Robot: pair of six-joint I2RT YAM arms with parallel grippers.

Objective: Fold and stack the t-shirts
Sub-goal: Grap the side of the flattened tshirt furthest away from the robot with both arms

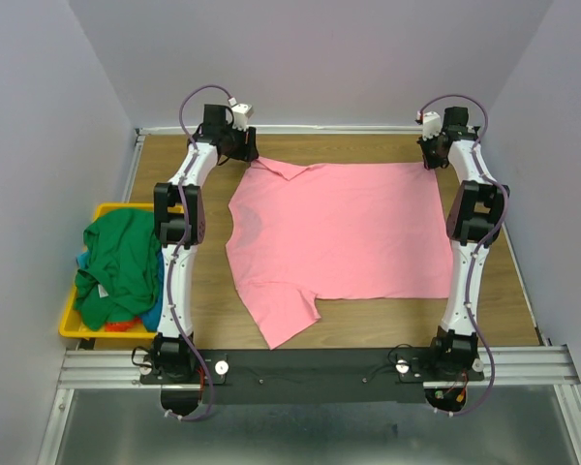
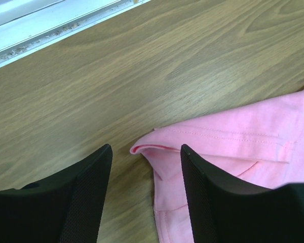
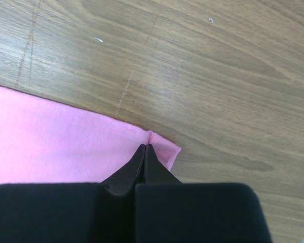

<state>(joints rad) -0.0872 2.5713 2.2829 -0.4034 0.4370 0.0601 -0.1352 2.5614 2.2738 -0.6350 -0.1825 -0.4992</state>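
Right now the robot is getting ready for the first fold. The pink t-shirt (image 1: 339, 232) is lying spread out flat in the middle of the table (image 1: 213, 291), and both arms are reaching to its far edge.

The right gripper (image 3: 146, 147) is pinching the far right corner of the shirt. Its jaws are squeezed tight together, and the cloth is puckering up a little where they bite.

The left gripper (image 2: 147, 152) is hanging over the far left corner. Its jaws are standing apart, one on each side of the folded corner (image 2: 164, 152), and they are not touching the cloth yet.

I think the left jaws need to go down and close on that corner next. Then both arms can lift the far edge and bring it toward the near edge.

The green t-shirt (image 1: 121, 262) is waiting in the yellow bin (image 1: 73, 325) at the left side.
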